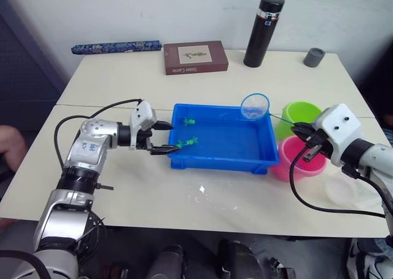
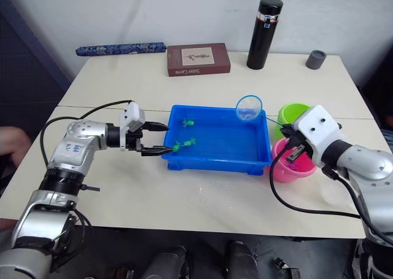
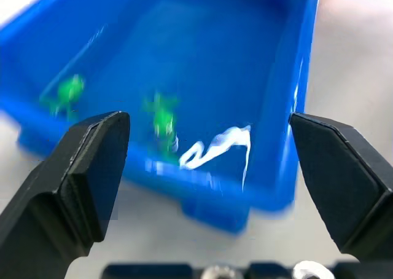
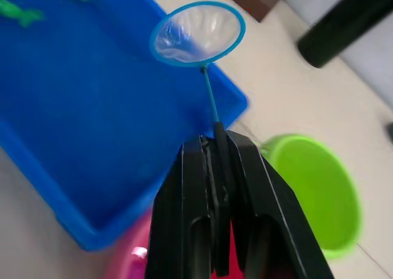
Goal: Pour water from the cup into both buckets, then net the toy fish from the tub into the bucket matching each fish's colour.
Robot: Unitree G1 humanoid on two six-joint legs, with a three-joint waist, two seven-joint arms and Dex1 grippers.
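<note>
The right gripper (image 4: 216,168) is closed on the thin handle of a small net (image 4: 198,33), whose long axis runs from the fingers out to a hoop held above the tub's (image 1: 215,159) far right corner. Three green fish (image 1: 187,142) lie toward the tub's left end, nearer the left gripper (image 1: 163,137), which is held open at that rim. The green bucket (image 1: 301,114) stands just beside the right gripper.

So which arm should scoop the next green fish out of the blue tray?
Right. The right gripper is shut on the handle of the small blue round net, poised over the shallow blue plastic tray's corner. The left gripper is open and empty.
</note>
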